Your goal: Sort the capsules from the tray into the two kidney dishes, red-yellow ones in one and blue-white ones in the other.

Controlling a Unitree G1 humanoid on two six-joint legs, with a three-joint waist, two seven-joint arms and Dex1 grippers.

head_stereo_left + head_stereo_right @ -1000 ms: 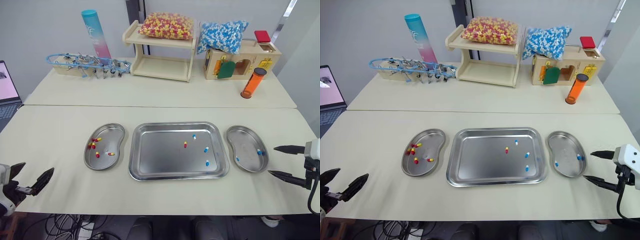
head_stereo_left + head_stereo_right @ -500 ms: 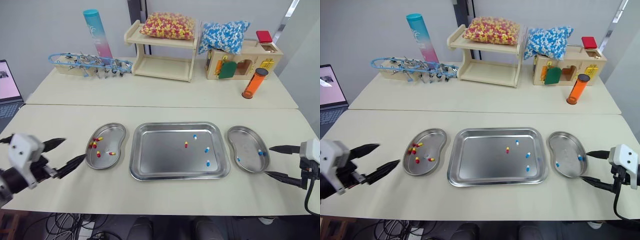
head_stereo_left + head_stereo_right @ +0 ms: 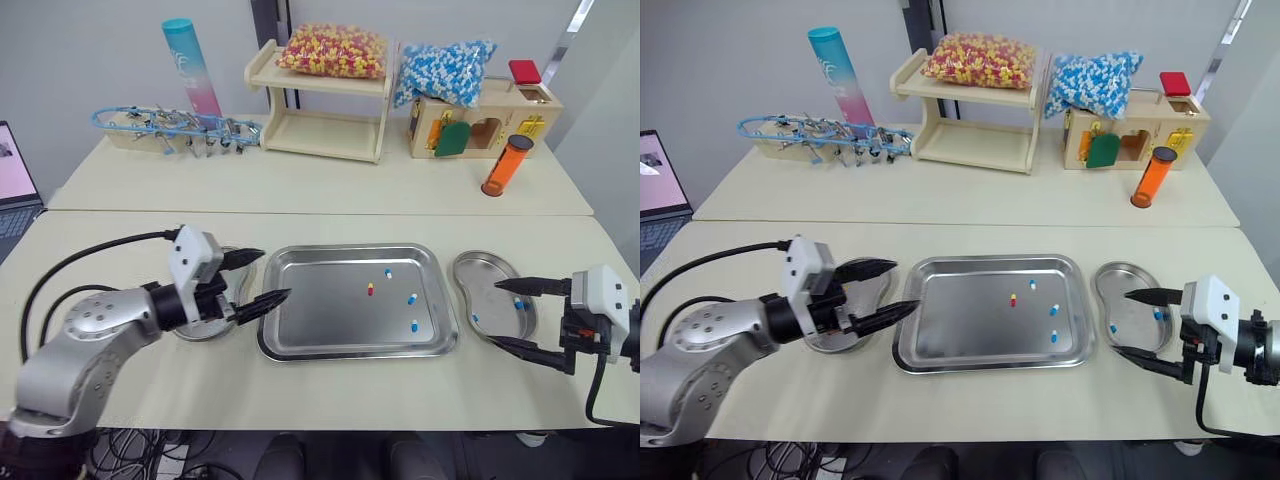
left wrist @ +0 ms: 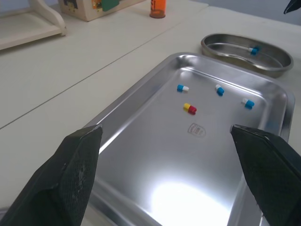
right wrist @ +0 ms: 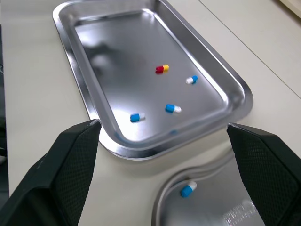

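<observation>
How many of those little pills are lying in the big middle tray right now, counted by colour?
Red-yellow capsules: 1
Blue-white capsules: 3
Total in the tray: 4

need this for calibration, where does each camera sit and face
Eye views: head, facing forward and down at the tray; left gripper, right gripper show.
Left wrist view: left wrist, facing tray and right kidney dish; its fingers show.
Right wrist view: right wrist, facing tray; its fingers show.
Shared by wrist views: red-yellow capsule.
</observation>
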